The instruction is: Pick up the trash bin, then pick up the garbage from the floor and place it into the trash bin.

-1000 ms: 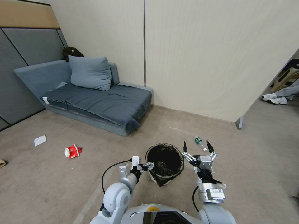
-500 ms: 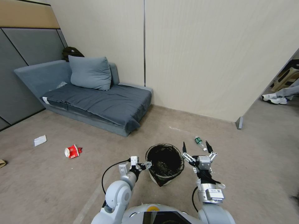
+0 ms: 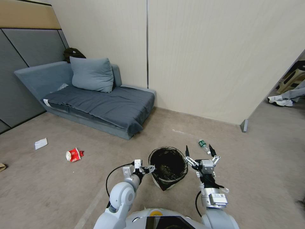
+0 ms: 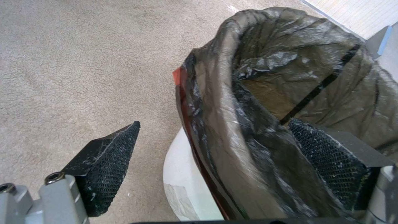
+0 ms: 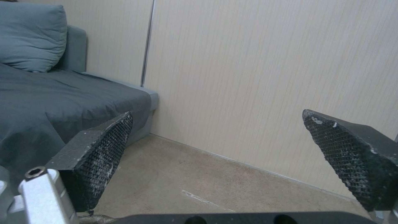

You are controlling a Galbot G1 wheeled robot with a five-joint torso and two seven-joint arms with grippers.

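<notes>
Left gripper point(image 4: 215, 155) jaws straddling trash bin point(image 3: 168, 165) rim, right gripper point(image 3: 199, 152) spread

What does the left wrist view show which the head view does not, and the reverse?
Left wrist view: the left tool, open, astride the trash bin rim, one finger inside the liner, one outside. Head view: the open right tool beside the bin, a bottle, a red-and-white packet, a white slip on the floor. Both: bin, liner, floor.
</notes>
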